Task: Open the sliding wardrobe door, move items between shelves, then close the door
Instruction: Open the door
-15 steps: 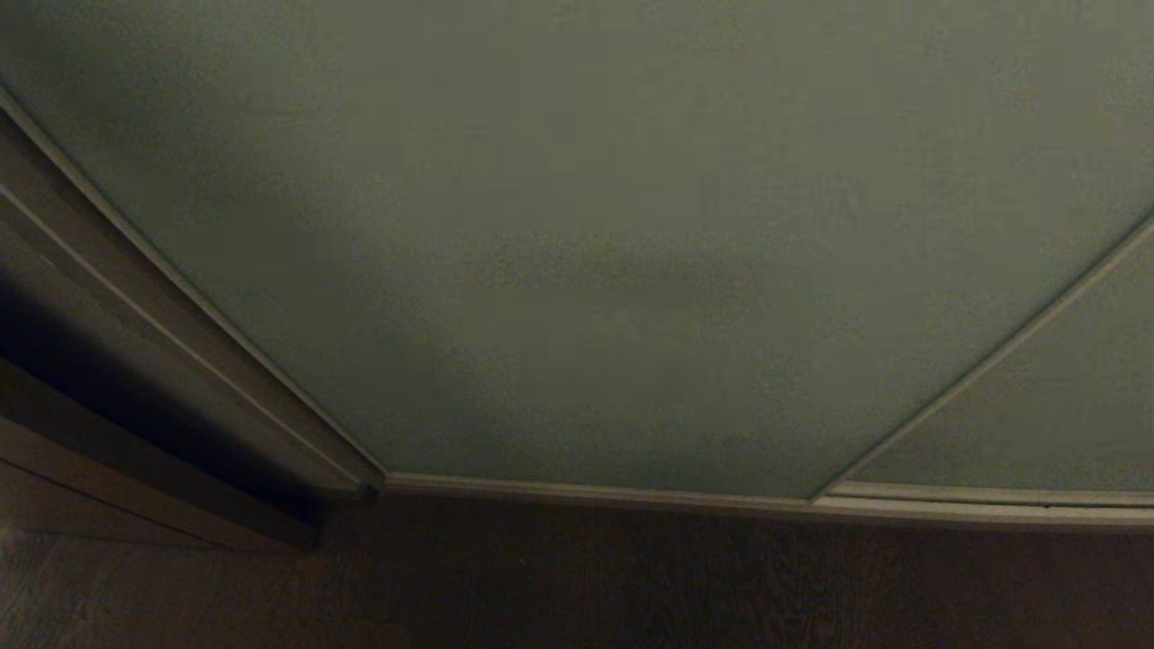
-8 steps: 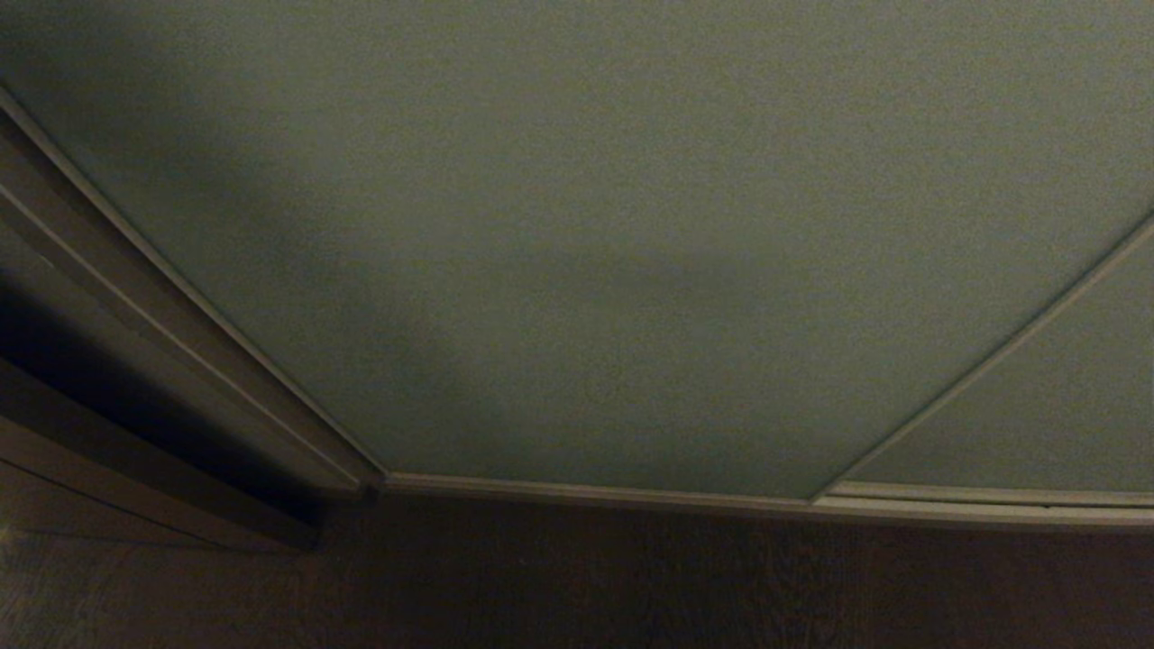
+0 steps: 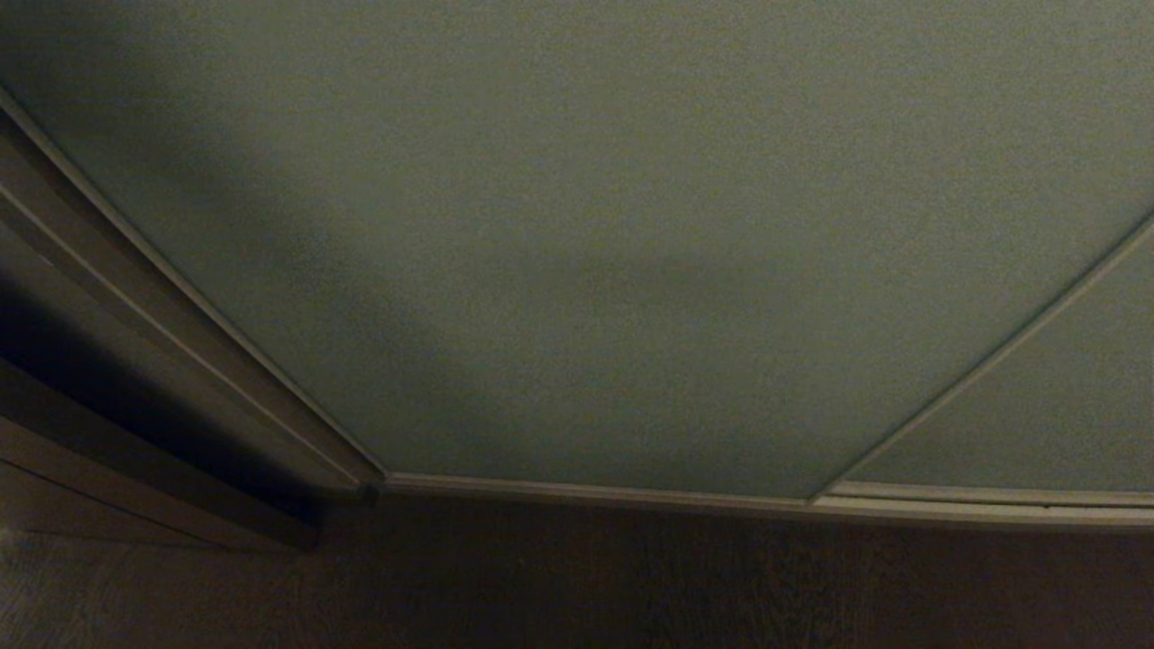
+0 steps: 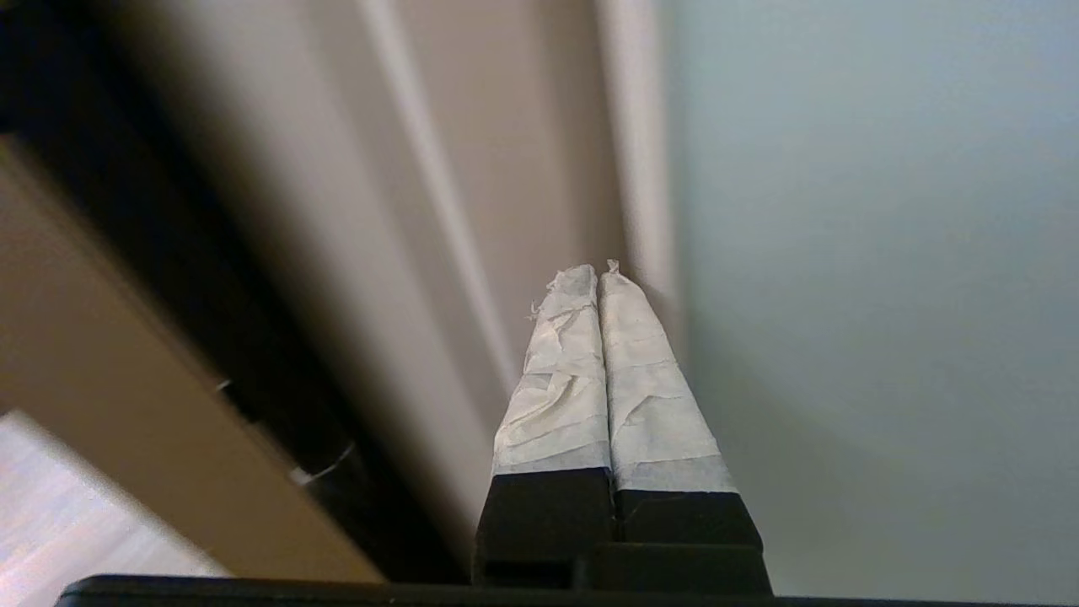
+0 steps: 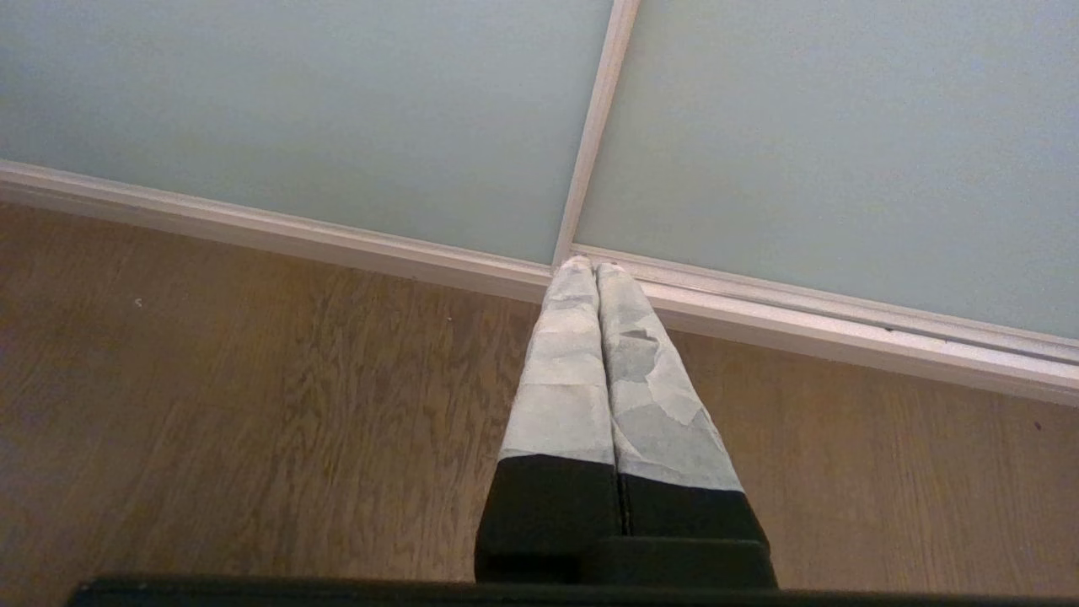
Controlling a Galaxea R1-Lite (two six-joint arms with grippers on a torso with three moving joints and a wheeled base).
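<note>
The sliding wardrobe door (image 3: 613,252) is a wide grey-green panel that fills the head view, with its slim light frame (image 3: 216,315) along its left edge. It also fills one side of the left wrist view as the sliding wardrobe door (image 4: 868,278). My left gripper (image 4: 597,271) is shut and empty, its taped tips close by the door's light frame edge (image 4: 645,185). My right gripper (image 5: 594,268) is shut and empty, pointing down at the floor rail (image 5: 759,316). Neither gripper shows in the head view. The items and the shelves are hidden.
A second door panel (image 3: 1055,406) overlaps on the right. The wardrobe's brownish side post (image 3: 81,297) and a dark gap stand at the left. Dark wooden floor (image 3: 631,586) runs along the rail (image 3: 631,494).
The head view has not shifted. The soft shadow on the left part of the door looks about the same.
</note>
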